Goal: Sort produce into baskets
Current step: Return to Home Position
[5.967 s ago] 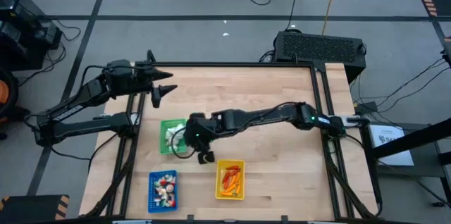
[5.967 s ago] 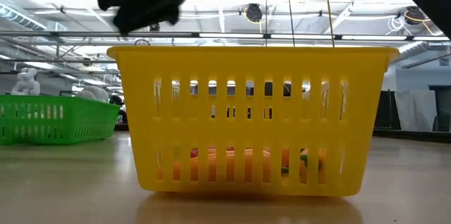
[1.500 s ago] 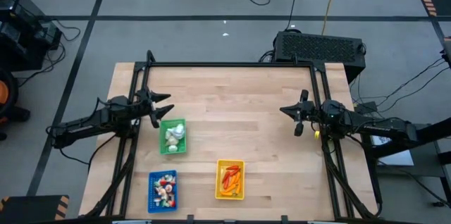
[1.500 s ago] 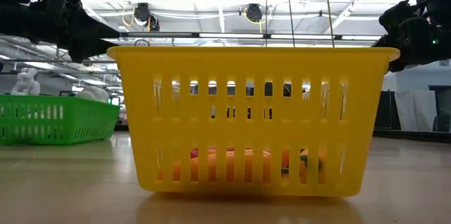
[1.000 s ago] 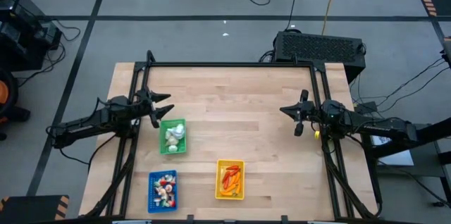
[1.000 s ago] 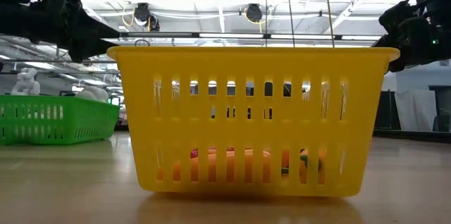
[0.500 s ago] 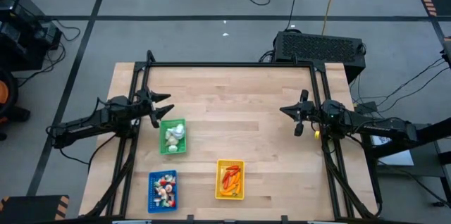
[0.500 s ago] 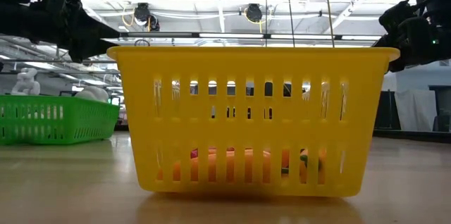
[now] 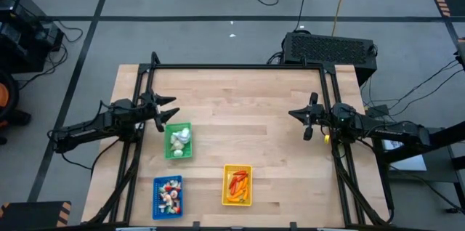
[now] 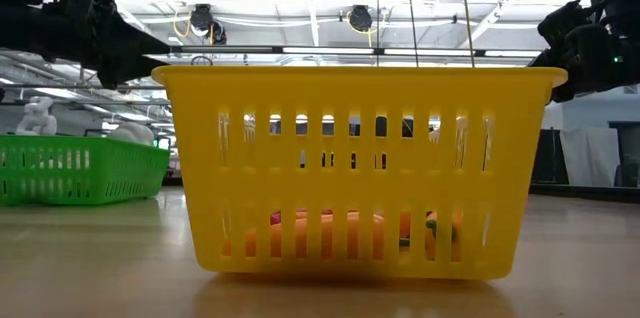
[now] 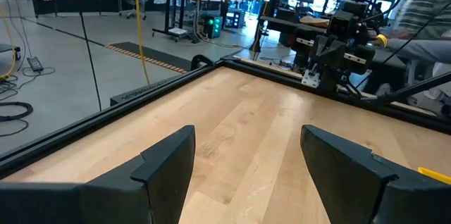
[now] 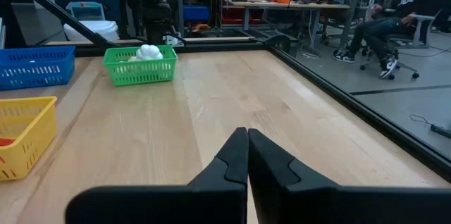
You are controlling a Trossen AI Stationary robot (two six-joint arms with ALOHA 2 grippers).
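Starting at the left gripper (image 11: 248,139) — fingers spread wide, nothing between them, bare table (image 11: 239,115) showing through the gap. It hangs over the table's left side, just past the far-left corner of the green basket (image 9: 179,157) and clear of it (high view). The left arm (image 9: 87,127) runs back low and folded, off the table's left edge.

Across we go: the right gripper (image 12: 247,139) has its fingers pressed flat together, holding nothing, pointed inward near the right edge. The right arm (image 9: 392,128) stretches out behind it, past the right rail. Well apart, these two, with open wood between.

Now the produce — white bulbs (image 9: 180,139) sit in the green basket. Orange and red pieces (image 9: 237,184) lie in the yellow basket (image 9: 237,166) near the front edge, and red-and-white pieces (image 9: 169,195) fill the blue basket (image 9: 168,179) at front left. From table height the yellow basket blocks most of the picture, orange showing through its slats.

A white printed sheet (image 9: 403,150) lies beside the right arm's base; its print is too small to read.
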